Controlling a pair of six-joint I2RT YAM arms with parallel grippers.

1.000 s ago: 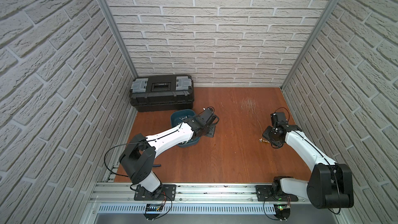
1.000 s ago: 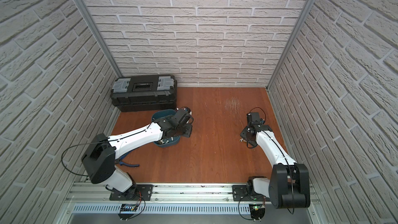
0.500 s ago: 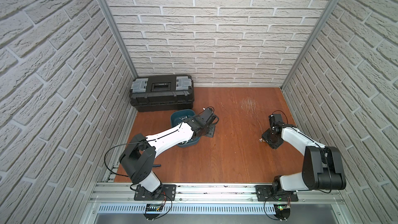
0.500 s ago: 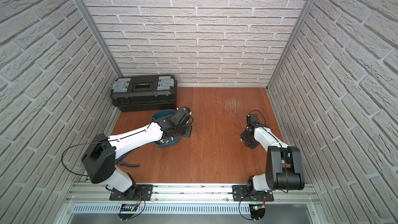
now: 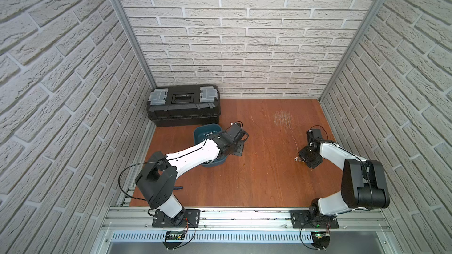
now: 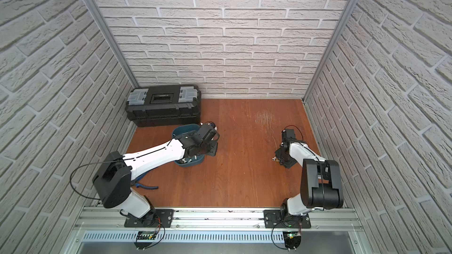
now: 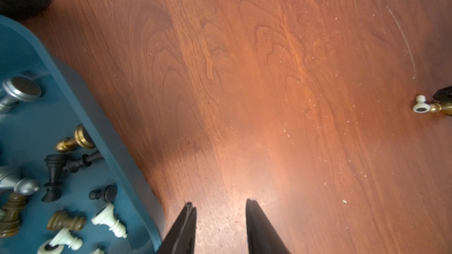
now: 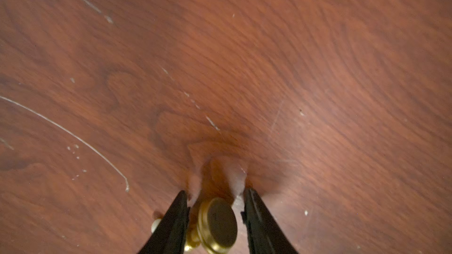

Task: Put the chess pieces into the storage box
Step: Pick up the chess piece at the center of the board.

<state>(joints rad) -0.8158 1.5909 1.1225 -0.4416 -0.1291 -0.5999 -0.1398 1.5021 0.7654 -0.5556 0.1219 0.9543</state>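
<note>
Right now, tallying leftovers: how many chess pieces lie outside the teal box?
2: a gold piece between the right jaws, a white piece beside it. The arms may hide others.

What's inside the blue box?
Chess pieces lying down: silver, gold, black, brown, white. The left arm covers much of the box from above, so I can't count them all.

White brick walls, scratched reddish wood floor, black toolbox.
</note>
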